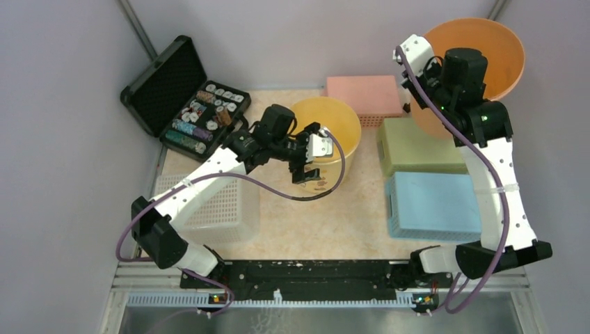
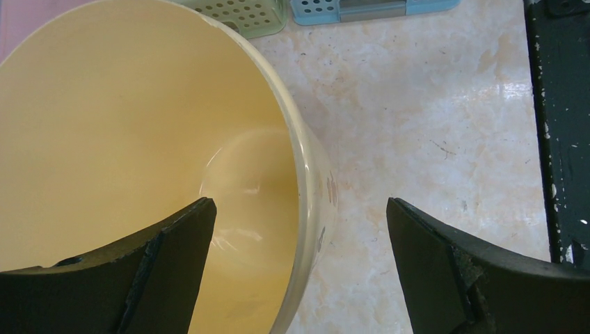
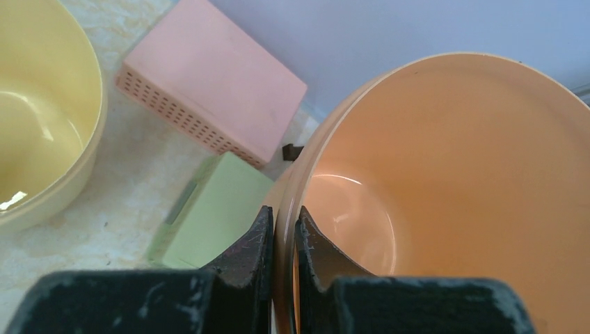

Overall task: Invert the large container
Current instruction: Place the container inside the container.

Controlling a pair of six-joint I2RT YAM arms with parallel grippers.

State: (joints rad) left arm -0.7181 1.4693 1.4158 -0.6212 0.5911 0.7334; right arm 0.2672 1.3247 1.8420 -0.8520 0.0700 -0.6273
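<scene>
Orange and tilted, the large bowl [image 3: 452, 174] hangs at the table's right rear near the green box [image 1: 417, 149], its rim pinched by the right gripper [image 3: 283, 219], likely for flipping, while the left gripper [image 2: 299, 209] gapes wide astride the rim of the yellow bowl [image 2: 104, 125].

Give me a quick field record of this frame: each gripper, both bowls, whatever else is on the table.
right gripper: shut on the rim of the orange bowl
orange bowl: held up and tilted, opening upward, not yet upside down
left gripper: open, one finger inside the yellow bowl, one outside, not clamped
yellow bowl: upright, empty
by the right arm: pink basket, green basket, blue basket
by the left arm: white basket
far left corner: black case, lid open
</scene>
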